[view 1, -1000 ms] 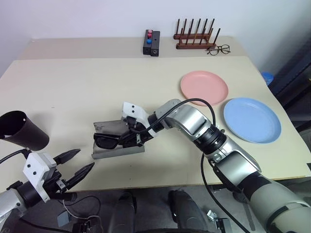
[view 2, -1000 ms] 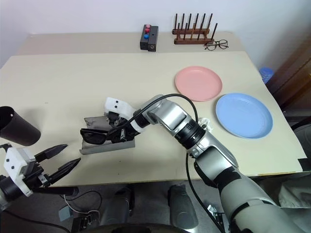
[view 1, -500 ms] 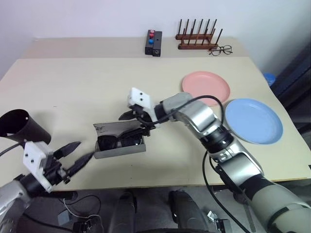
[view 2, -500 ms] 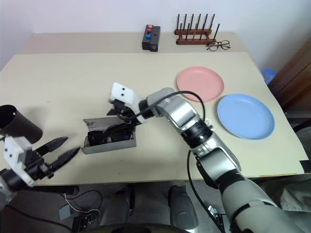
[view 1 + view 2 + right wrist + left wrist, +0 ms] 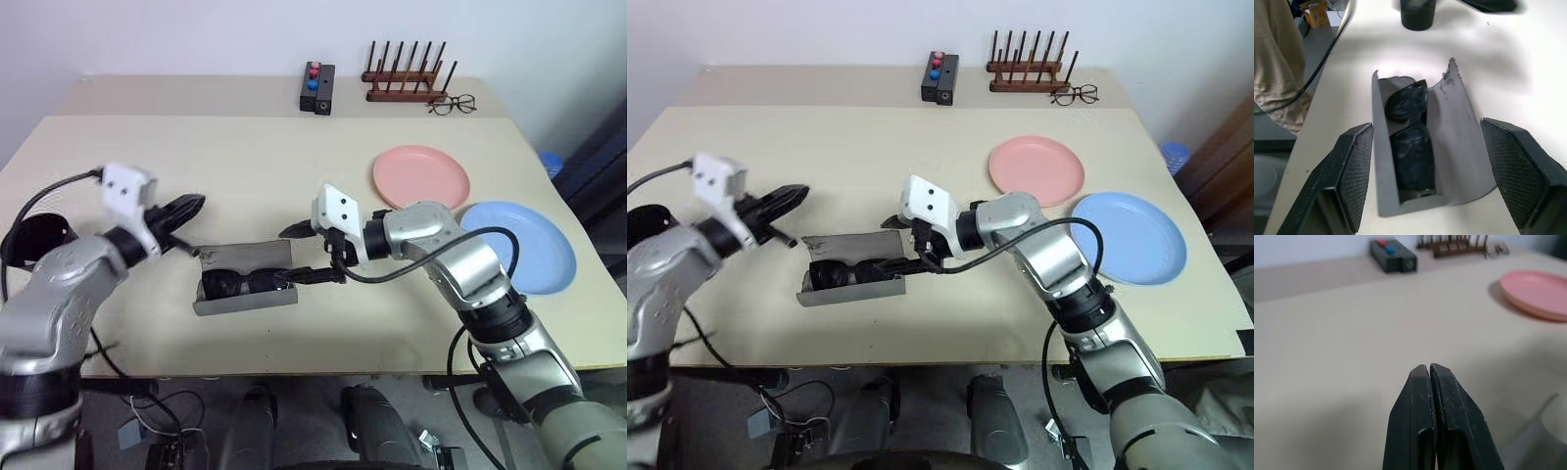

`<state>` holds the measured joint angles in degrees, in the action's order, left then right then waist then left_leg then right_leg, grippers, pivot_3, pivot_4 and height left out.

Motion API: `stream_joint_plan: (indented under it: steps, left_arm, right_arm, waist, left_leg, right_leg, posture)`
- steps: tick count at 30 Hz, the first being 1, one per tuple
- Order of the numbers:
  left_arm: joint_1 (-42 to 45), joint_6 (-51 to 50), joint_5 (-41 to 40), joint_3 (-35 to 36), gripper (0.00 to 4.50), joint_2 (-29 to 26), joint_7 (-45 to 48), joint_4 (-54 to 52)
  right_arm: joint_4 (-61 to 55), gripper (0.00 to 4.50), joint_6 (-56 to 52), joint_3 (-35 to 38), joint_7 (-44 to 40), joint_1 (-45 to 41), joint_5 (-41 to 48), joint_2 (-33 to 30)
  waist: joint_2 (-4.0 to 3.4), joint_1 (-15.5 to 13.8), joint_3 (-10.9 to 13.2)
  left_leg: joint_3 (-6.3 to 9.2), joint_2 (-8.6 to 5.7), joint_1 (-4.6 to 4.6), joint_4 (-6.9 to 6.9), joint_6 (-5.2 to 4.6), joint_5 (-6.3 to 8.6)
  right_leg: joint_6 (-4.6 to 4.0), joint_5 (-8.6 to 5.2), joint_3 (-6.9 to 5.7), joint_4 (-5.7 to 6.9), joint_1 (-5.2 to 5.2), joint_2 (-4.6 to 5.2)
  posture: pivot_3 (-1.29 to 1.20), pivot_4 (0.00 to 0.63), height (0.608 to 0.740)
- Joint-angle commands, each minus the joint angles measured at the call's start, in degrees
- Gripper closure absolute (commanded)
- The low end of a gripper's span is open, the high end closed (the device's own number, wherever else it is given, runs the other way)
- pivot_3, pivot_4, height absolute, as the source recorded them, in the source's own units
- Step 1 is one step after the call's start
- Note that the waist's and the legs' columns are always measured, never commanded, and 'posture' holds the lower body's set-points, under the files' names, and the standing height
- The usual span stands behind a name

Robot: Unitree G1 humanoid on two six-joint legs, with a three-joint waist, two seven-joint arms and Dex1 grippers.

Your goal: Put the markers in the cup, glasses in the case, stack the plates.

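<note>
Black thick-framed sunglasses [image 5: 245, 282] lie inside the open grey hinged case [image 5: 247, 299], centre-left of frame. My right gripper [image 5: 309, 254] hangs beside it, spread wide, empty; my left gripper [image 5: 186, 207] is clenched on nothing.

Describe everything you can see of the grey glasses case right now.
The case is a grey rectangular hinged box that looks stiff and matte, lying open near the front of the table, its flat lid tilted back. One lid corner looks ragged. The black sunglasses lie folded inside the tray. The right gripper is open, its fingers on either side of the case; contact cannot be told.
</note>
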<state>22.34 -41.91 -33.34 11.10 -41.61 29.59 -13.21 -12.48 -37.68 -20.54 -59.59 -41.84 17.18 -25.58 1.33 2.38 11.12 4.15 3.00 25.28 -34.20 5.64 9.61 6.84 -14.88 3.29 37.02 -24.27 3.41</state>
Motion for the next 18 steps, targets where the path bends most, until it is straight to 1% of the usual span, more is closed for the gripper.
stream_joint_plan:
  steps: [1, 3, 5, 9, 13, 15, 18]
  left_arm:
    - [4.02, -1.59, 2.97, -4.27, 4.47, -1.11, 2.33, 4.19]
    - [6.01, -2.93, 4.01, -7.54, 4.47, -1.97, 5.24, 6.4]
    - [6.22, -3.9, 4.24, -10.04, 4.47, -3.37, 9.03, 6.67]
    - [2.52, -3.11, 4.1, -12.36, 4.47, -7.54, 16.94, 3.13]
    - [-1.19, -2.5, 3.28, -11.83, 4.47, -10.06, 21.68, -0.52]
    - [-4.65, -1.35, 2.12, -10.49, 4.47, -11.06, 24.31, -4.26]
    - [-9.07, -0.92, 1.36, -8.71, 4.47, -11.61, 25.05, -8.56]
  right_arm:
    - [-3.69, 0.97, -0.51, 2.8, 0.92, 0.8, 1.2, -1.43]
    - [-4.99, 0.97, -0.95, 3.44, 1.46, 2.09, 1.22, -2.45]
    - [-6.12, 0.97, -1.48, 4.06, 2.1, 3.14, 1.41, -3.29]
    - [-8.11, 0.97, -2.42, 5.16, 3.08, 4.73, 1.94, -4.46]
    - [-9.03, 0.97, -2.97, 5.5, 4.1, 5.44, 2.38, -5.18]
    - [-9.08, 0.97, -3.03, 5.37, 4.47, 5.39, 2.36, -5.24]
    - [-9.16, 0.97, -2.95, 5.06, 4.86, 5.28, 2.39, -5.1]
  waist:
    - [-0.01, 0.37, 0.0]
    - [-0.01, 0.26, 0.01]
    - [-0.02, 0.28, 0.01]
    - [-0.02, 0.28, 0.02]
    - [-0.03, 0.16, 0.02]
    - [-0.03, 0.15, 0.02]
    - [-0.03, 0.15, 0.02]
  left_leg:
    - [0.0, 0.0, -0.01, 0.02, 0.0, 0.0]
    - [0.01, 0.01, -0.04, 0.06, -0.01, 0.0]
    - [0.09, 0.02, -0.04, 0.09, -0.01, 0.0]
    - [0.09, 0.02, -0.01, 0.09, -0.01, 0.0]
    - [0.08, 0.02, -0.02, 0.09, 0.0, 0.0]
    - [0.08, 0.02, -0.02, 0.07, 0.0, 0.0]
    - [0.05, 0.01, -0.01, 0.07, 0.0, 0.0]
  right_leg:
    - [0.02, -0.01, 0.0, 0.04, -0.01, 0.0]
    - [0.07, -0.01, 0.0, 0.12, -0.05, -0.01]
    - [0.08, -0.03, -0.01, 0.17, -0.08, -0.07]
    - [0.01, -0.07, -0.01, 0.16, -0.08, -0.06]
    - [-0.12, -0.14, 0.0, 0.15, -0.08, -0.05]
    - [-0.14, -0.15, 0.0, 0.13, -0.08, -0.05]
    - [-0.15, -0.16, 0.0, 0.11, -0.07, 0.01]
  posture:
    - [0.0, 0.15, 0.74]
    - [0.0, 0.15, 0.74]
    - [0.0, 0.15, 0.74]
    - [0.0, 0.15, 0.74]
    - [0.0, 0.15, 0.74]
    - [0.0, 0.15, 0.74]
    - [0.0, 0.15, 0.74]
